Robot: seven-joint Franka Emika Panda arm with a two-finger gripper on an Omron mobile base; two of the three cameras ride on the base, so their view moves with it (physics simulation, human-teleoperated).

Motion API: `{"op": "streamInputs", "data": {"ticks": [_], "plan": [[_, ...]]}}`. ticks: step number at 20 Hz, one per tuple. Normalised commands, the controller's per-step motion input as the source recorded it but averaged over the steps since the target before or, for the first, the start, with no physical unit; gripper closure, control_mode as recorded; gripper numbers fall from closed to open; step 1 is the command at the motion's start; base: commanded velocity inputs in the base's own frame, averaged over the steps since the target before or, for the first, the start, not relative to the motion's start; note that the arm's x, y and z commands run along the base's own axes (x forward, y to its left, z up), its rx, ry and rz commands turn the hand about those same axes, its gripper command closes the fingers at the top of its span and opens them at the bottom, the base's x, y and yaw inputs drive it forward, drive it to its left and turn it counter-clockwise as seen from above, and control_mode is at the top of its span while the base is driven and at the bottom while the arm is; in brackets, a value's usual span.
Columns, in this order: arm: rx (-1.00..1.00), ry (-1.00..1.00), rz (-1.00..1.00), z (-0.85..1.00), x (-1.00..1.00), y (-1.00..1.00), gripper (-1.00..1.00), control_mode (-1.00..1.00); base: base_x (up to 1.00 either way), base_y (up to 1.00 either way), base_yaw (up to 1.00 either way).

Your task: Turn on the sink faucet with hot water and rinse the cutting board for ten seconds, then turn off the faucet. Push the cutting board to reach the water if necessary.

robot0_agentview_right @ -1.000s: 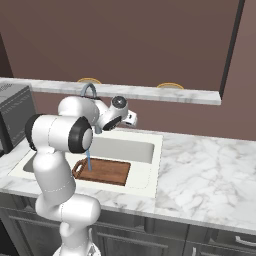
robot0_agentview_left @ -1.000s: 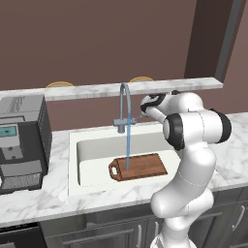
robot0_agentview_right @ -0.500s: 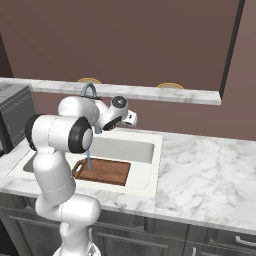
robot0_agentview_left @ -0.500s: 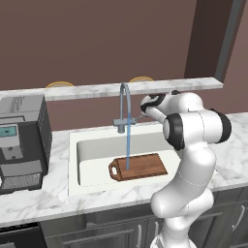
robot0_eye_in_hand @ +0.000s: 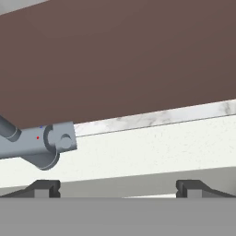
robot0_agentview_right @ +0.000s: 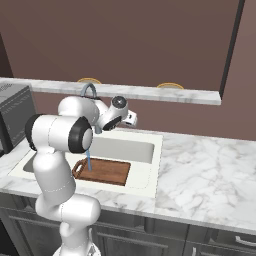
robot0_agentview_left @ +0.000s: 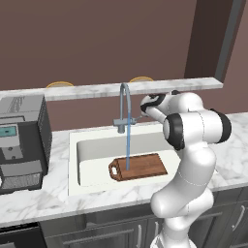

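Near the front of the sink [robot0_agentview_left: 92,145], the cutting board [robot0_agentview_left: 140,167] lies flat with the water [robot0_agentview_left: 128,147] from the faucet [robot0_agentview_left: 124,109] landing on it, so rinsing is underway. Beside the lever, the gripper [robot0_eye_in_hand: 117,186] waits spread and empty; shutting off remains.

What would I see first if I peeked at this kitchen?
Probably the big white robot arm bending over the counter in front of the sink. Next, the thin blue water pouring from the tall faucet onto the brown cutting board lying in the basin. The gripper sits open right beside the faucet's base.
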Motion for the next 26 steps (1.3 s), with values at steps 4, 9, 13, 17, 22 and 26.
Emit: {"op": "streamInputs", "data": {"ticks": [4, 9, 13, 17, 22, 26], "plan": [[0.0, 0.0, 0.0, 0.0, 0.0, 0.0, -1.0, -1.0, 0.0, 0.0, 0.0], [0.0, 0.0, 0.0, 0.0, 0.0, 0.0, -1.0, -1.0, 0.0, 0.0, 0.0], [0.0, 0.0, 0.0, 0.0, 0.0, 0.0, -1.0, -1.0, 0.0, 0.0, 0.0], [0.0, 0.0, 0.0, 0.0, 0.0, 0.0, -1.0, -1.0, 0.0, 0.0, 0.0], [0.0, 0.0, 0.0, 0.0, 0.0, 0.0, -1.0, -1.0, 0.0, 0.0, 0.0], [0.0, 0.0, 0.0, 0.0, 0.0, 0.0, -1.0, -1.0, 0.0, 0.0, 0.0]]}}
